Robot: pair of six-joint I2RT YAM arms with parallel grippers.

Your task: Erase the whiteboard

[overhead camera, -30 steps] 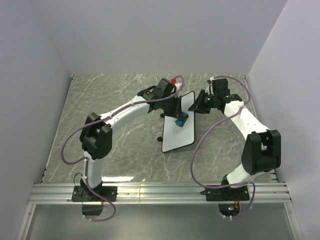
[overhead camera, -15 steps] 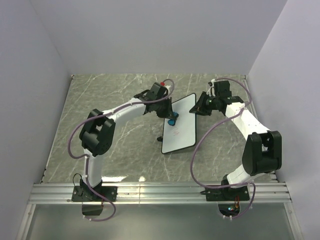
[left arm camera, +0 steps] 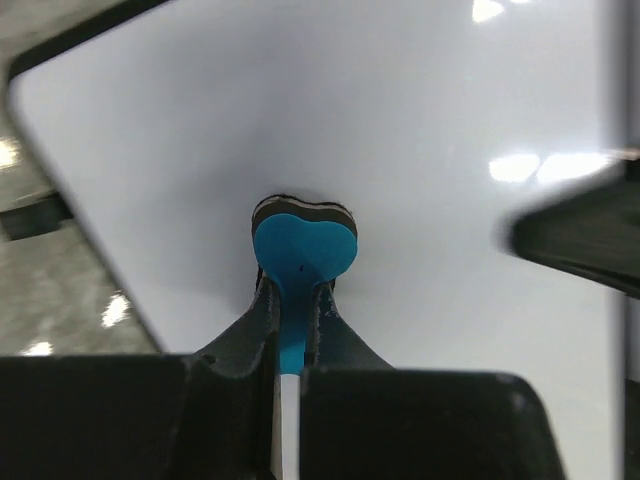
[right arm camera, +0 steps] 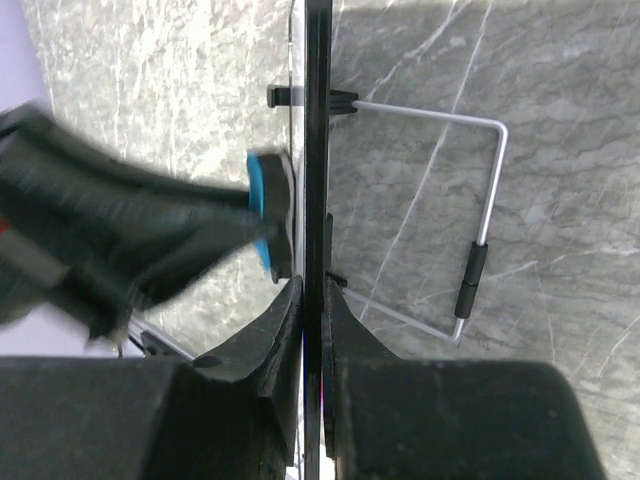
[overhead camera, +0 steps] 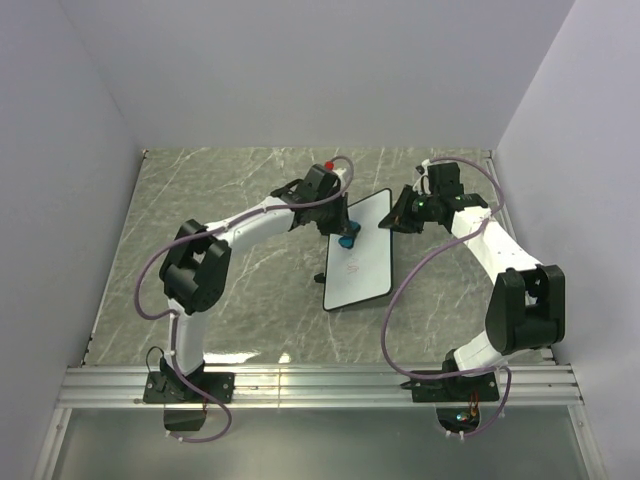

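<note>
The left gripper (left arm camera: 293, 300) has its jaws closed almost fully on the thin stem of a blue eraser (left arm camera: 303, 245). The eraser's heart-shaped pad is pressed flat against the white face of the whiteboard (left arm camera: 420, 110). The right gripper (right arm camera: 312, 290) has its jaws closed to a narrow gap on the black rim of the whiteboard, which this wrist view shows edge-on. A wire stand (right arm camera: 488, 190) projects from the rear face of the board, above the grey marbled table (right arm camera: 560, 90). In the top view, the whiteboard stands at the centre-right of the table between the two arms. Its long side runs from near to far. The eraser contacts the far left part of its face, and the right gripper holds its far right edge.
</note>
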